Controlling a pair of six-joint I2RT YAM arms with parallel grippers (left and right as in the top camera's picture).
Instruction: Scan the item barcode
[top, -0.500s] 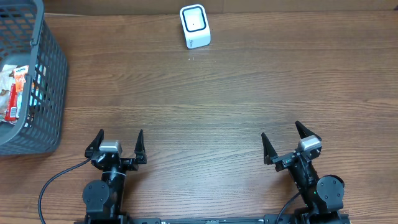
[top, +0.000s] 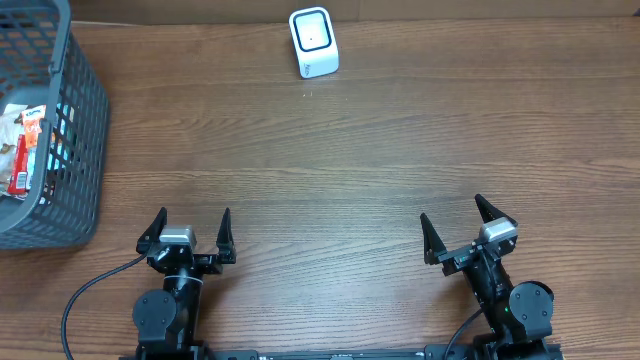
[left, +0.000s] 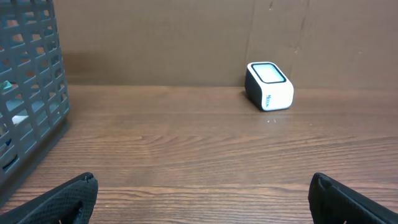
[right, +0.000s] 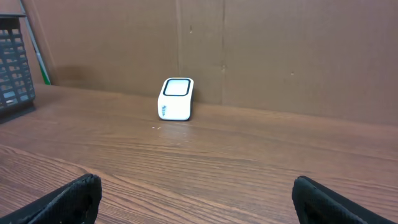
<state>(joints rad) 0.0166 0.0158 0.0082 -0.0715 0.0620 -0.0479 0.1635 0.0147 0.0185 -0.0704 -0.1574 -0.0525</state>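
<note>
A small white barcode scanner (top: 314, 42) with a dark-rimmed window stands at the far middle of the wooden table; it shows too in the left wrist view (left: 269, 86) and the right wrist view (right: 176, 99). Packaged items (top: 22, 148), red, orange and white, lie inside a grey mesh basket (top: 72, 150) at the far left. My left gripper (top: 190, 224) rests near the front edge, open and empty. My right gripper (top: 458, 221) sits at the front right, also open and empty. Both are far from the scanner.
The basket's wall (left: 31, 93) fills the left side of the left wrist view. A brown cardboard wall (right: 280, 50) stands behind the table's far edge. A black cable (top: 90, 290) runs from the left gripper.
</note>
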